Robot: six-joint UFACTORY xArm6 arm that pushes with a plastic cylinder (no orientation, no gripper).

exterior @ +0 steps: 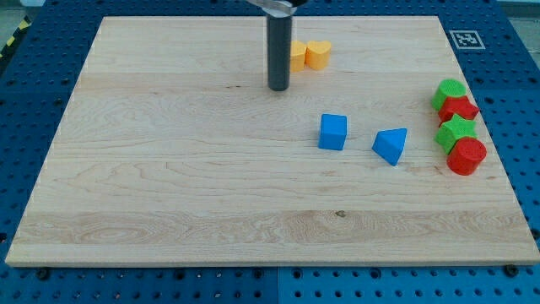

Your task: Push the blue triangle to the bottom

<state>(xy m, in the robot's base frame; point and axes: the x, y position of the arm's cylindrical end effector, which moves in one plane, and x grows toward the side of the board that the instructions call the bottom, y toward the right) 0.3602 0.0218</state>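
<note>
Blocks: two blue (333, 132), two yellow (317, 54), two green (450, 91), two red (466, 156).

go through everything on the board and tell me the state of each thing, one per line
my tip: on the board, up-left of both blue blocks, touching none
blue triangle: untouched, mid-board
blue cube: free, left of the triangle
yellow blocks: paired near the top edge
green and red blocks: clustered at the right edge

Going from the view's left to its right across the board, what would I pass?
My tip → yellow blocks → blue cube → blue triangle → the red and green blocks stacked along the right edge, which overlap too much to order.
</note>
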